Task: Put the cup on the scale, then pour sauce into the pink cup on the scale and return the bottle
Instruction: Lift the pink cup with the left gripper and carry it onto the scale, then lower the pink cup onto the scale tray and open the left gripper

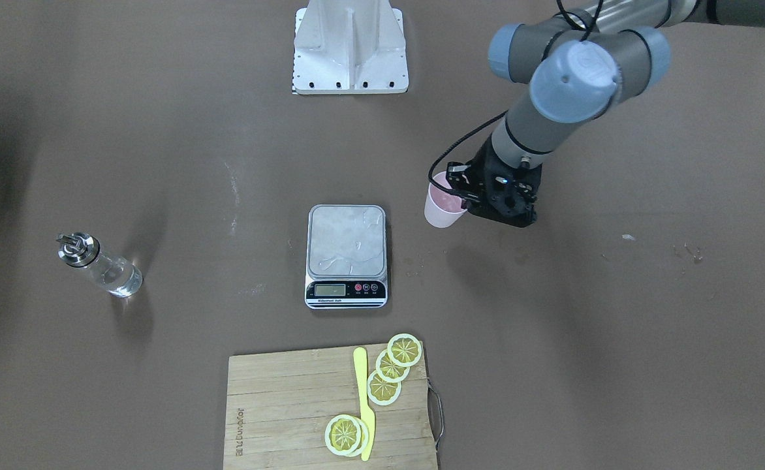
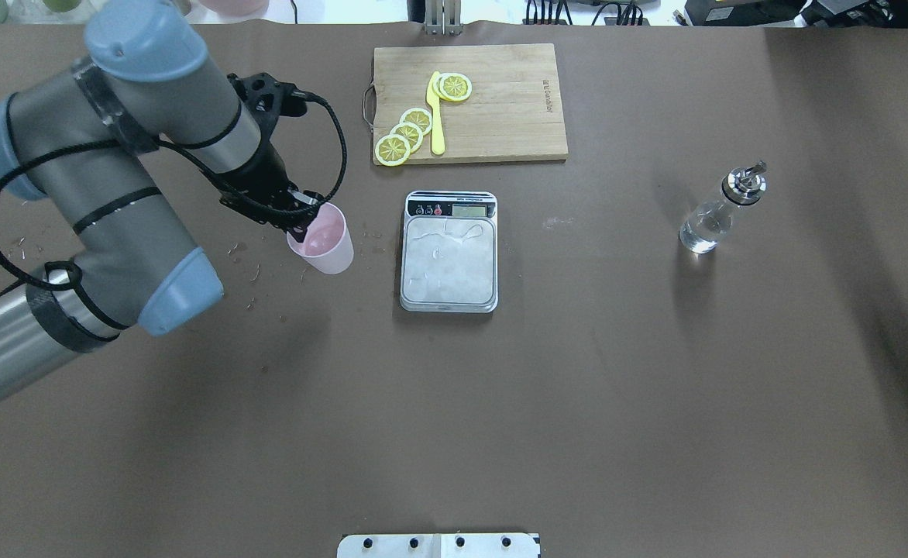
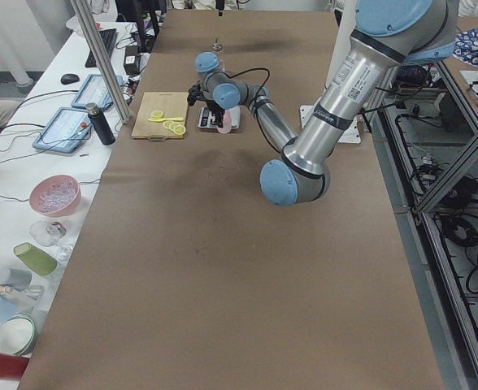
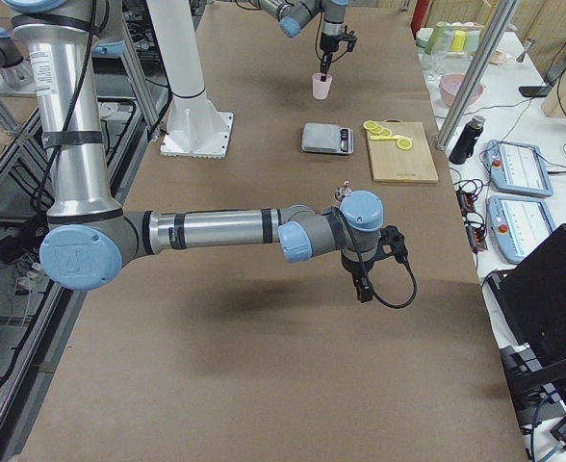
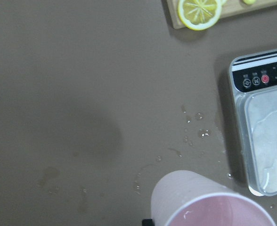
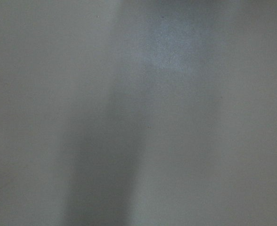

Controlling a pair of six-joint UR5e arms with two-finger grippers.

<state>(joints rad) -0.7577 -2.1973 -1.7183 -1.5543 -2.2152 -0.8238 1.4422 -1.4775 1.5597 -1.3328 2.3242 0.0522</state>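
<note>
A: Holding the cup how?
B: Pinching it at the rim with the left fingers, clamped on the thin wall, apparently one inside and one outside. Carrying it tilted, near the left side of the scale in the overhead view, not touching it. Probably riding clear of the worktop, judging by the shadow lying apart from it in the wrist view.
A: Expecting trouble moving it?
B: Hardly. Looking empty and light, so needing only a gentle squeeze. Risking a buckled rim by clamping harder on soft plastic. Worrying more about the tilt: needing to level it before lowering it onto the scale. Also noticing a wet sheen on its top and drops on the worktop beside it, so guessing at a slippery landing.
A: And thinking what about the bottle?
B: Standing at the far right in that view, well apart from the scale, showing clear sauce in its lower part. Being glass, likely heavier, rigid, smooth and breakable. Favouring a hold around the body below the steel collar, staying off the spout.
A: Seeing the right fingers?
B: Mainly in the right-side view, hanging over the worktop near the bottle. Not managing to tell whether apart or together.
</note>
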